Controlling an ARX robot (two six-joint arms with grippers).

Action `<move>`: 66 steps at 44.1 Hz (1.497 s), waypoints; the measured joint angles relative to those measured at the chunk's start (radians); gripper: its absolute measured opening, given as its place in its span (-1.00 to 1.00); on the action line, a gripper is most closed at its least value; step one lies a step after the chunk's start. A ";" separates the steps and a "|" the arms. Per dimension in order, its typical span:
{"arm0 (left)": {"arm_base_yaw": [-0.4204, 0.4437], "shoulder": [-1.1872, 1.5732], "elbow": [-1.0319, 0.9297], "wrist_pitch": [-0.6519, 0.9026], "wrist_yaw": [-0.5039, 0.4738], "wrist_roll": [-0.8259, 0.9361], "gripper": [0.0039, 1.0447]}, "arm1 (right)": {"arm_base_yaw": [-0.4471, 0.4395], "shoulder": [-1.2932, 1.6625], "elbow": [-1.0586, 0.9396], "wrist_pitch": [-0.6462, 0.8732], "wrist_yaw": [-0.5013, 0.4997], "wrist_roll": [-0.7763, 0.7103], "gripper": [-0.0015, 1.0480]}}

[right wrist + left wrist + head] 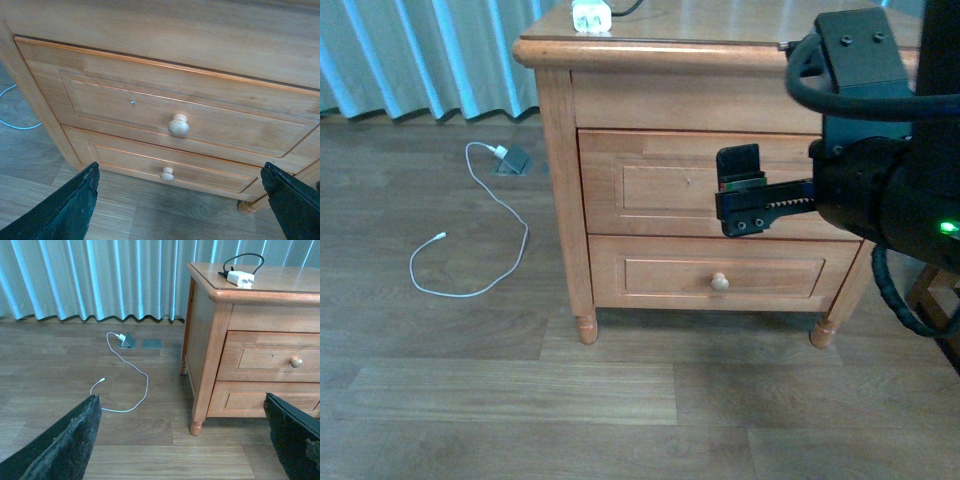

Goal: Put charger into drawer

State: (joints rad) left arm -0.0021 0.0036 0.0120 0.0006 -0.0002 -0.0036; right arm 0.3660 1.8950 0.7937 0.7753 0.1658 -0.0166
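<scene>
Charger, small white cube with black cable (591, 16), may stay out should the spread right gripper (180, 167) slip off the round wooden knob (178, 124) of the shut upper wooden drawer (120, 102).

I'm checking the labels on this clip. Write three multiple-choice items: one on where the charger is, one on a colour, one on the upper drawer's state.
1. The charger lies: A) on a windowsill B) on top of the cabinet C) inside a drawer.
2. The loose cable on the floor is: A) black B) red C) white.
3. The upper drawer is: A) shut B) half open C) pulled right out.

Answers:
1. B: it sits on the wooden top in the front and left wrist views.
2. C: it shows white against the dark boards.
3. A: its front sits flush in the right wrist view.
</scene>
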 joint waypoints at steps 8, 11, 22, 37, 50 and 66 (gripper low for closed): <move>0.000 0.000 0.000 0.000 0.000 0.000 0.89 | 0.014 0.194 0.164 0.002 0.037 -0.002 0.84; 0.000 0.000 0.000 0.000 0.000 0.000 0.89 | 0.016 0.246 0.212 0.004 0.055 -0.002 0.84; 0.000 0.000 0.000 0.000 0.000 0.000 0.89 | 0.013 0.390 0.385 -0.036 0.113 0.031 0.84; 0.000 0.000 0.000 0.000 0.000 0.000 0.89 | 0.006 0.465 0.478 -0.047 0.132 0.041 0.84; 0.000 0.000 0.000 0.000 0.000 0.000 0.89 | -0.001 0.506 0.536 -0.064 0.137 0.041 0.84; 0.000 0.000 0.000 0.000 0.000 0.000 0.89 | -0.006 0.541 0.567 -0.075 0.144 0.040 0.84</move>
State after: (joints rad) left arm -0.0021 0.0036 0.0120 0.0006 -0.0002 -0.0036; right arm 0.3603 2.4355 1.3609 0.7006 0.3096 0.0231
